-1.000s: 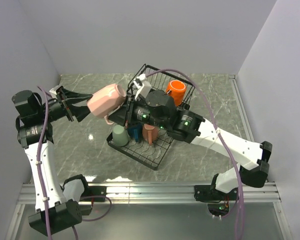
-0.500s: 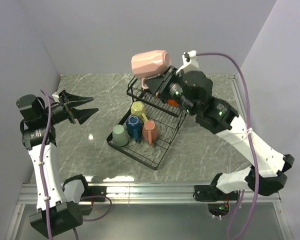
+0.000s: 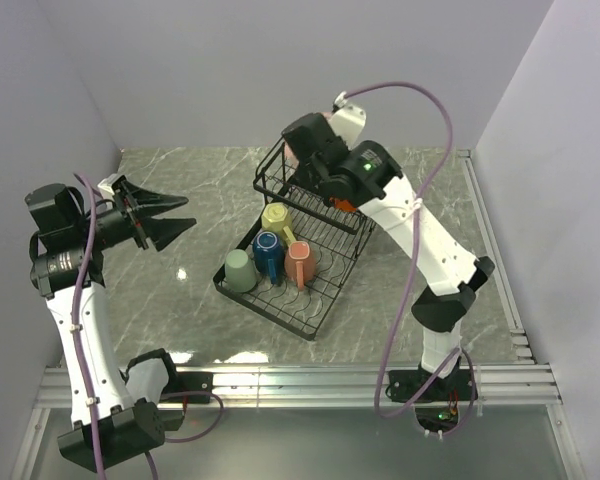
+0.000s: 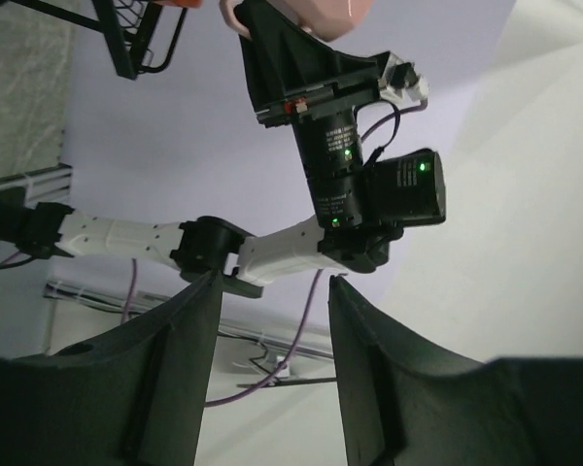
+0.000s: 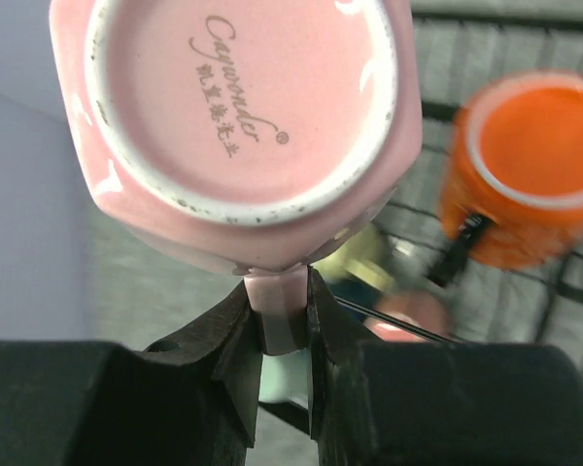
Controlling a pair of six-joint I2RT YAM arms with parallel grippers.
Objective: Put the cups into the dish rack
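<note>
Above dish rack [image 3: 325, 270]: pink cup [image 5: 243, 126], orange cup [image 5: 525, 165] beside.

**A:** The pink mug [image 5: 243, 126] has left the left gripper [image 3: 185, 210]. A second ago it sat right against those fingers, out to the left of the dish rack [image 3: 280, 300].

**B:** And the right gripper [image 5: 277, 306] took it by the handle. Half a second back it was hoisted high above the rack. Now it has dropped in over the raised basket end, close beside the orange mug [image 5: 525, 165].

**A:** The right arm [image 3: 430, 250] has swung too. It lay low across the rack, and now it stands tall.

**B:** That uncovers the yellow-green mug [image 3: 277, 217]. The left jaws are now spread with nothing between them.
</note>
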